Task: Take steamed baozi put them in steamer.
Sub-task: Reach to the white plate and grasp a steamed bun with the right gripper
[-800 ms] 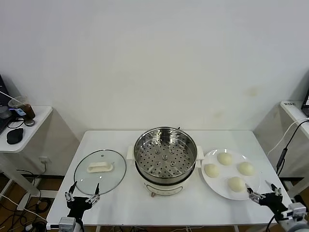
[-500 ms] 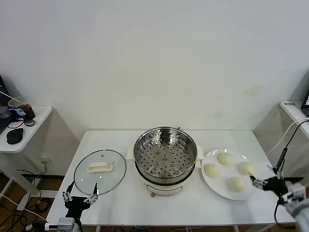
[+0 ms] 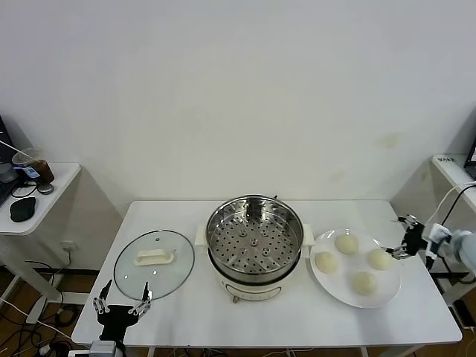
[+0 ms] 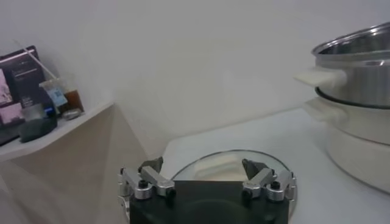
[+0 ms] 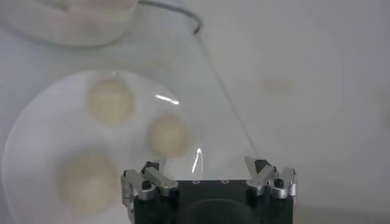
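Four steamed baozi point(image 3: 362, 282) sit on a white plate point(image 3: 331, 286) at the steamer's point(image 3: 254, 236) three o'clock; the right wrist view shows three. The right gripper point(image 3: 404, 236), jaws wide, hovers at the plate's two o'clock. The left gripper point(image 3: 119, 306), jaws wide, waits at the glass lid's point(image 3: 153, 263) seven o'clock.

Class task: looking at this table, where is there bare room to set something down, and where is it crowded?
Free: the table front strip below the steamer, and the back strip behind the lid and plate. Crowded: the middle row, where the lid, steamer and plate with four baozi sit close side by side.
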Action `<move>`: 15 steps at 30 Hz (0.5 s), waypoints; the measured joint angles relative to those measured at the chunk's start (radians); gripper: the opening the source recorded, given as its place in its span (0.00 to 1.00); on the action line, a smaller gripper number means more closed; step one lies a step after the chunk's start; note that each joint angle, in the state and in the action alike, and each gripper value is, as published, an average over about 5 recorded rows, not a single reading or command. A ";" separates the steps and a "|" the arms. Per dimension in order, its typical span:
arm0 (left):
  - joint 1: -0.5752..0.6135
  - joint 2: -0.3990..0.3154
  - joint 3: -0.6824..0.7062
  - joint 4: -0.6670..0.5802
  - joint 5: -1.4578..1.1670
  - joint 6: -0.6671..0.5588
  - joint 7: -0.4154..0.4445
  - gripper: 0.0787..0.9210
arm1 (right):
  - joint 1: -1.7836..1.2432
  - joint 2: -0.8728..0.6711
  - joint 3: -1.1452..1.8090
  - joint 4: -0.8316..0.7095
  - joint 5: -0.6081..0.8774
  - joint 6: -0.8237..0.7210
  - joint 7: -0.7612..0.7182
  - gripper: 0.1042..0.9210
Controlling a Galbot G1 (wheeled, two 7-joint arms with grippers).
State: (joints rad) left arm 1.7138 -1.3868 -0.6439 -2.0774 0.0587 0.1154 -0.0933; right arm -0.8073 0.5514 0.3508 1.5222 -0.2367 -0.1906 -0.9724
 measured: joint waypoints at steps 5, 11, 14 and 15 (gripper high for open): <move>0.020 -0.013 0.009 -0.005 0.011 -0.001 -0.012 0.88 | 0.226 0.023 -0.223 -0.110 -0.095 0.068 -0.091 0.88; 0.027 -0.022 0.005 -0.009 0.017 0.000 -0.019 0.88 | 0.407 0.113 -0.379 -0.267 -0.188 0.159 -0.144 0.88; 0.028 -0.018 0.008 -0.008 0.026 0.000 -0.019 0.88 | 0.458 0.166 -0.426 -0.351 -0.229 0.204 -0.165 0.88; 0.029 -0.016 0.009 -0.008 0.029 0.000 -0.018 0.88 | 0.471 0.181 -0.439 -0.375 -0.242 0.217 -0.173 0.88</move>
State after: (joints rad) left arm 1.7424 -1.4028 -0.6348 -2.0854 0.0876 0.1153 -0.1112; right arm -0.3361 0.7320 -0.0884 1.1470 -0.4784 0.0260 -1.1455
